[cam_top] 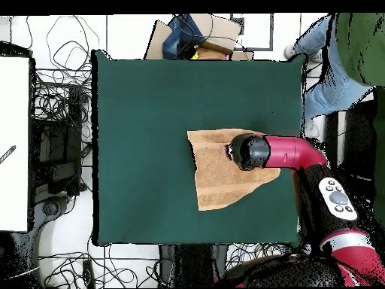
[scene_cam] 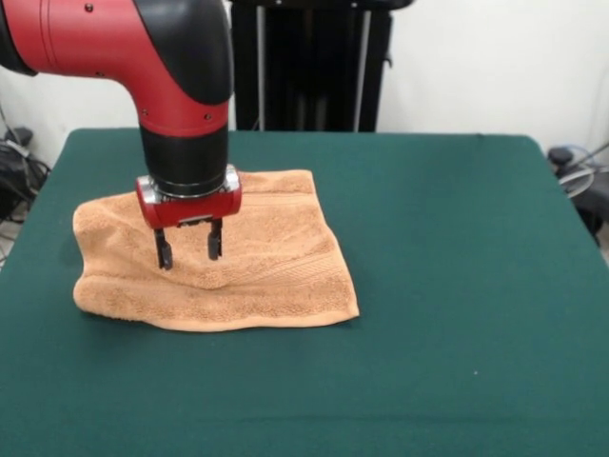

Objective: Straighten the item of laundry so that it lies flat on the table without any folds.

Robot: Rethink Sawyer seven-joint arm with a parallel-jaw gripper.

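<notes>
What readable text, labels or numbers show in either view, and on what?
None can be read. No writing shows on the towel, the table or the arm above the gripper. The arm's button pad carries marks, too small to read.

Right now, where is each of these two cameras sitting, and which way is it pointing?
Front view: sits across the table, facing the robot; shows the red and black arm descending, its open gripper at the towel.
Overhead view: sits above, looking straight down; shows the arm reaching from the bottom right over the towel, plus a person's legs at the top right.
Shared: table, towel, arm.
</notes>
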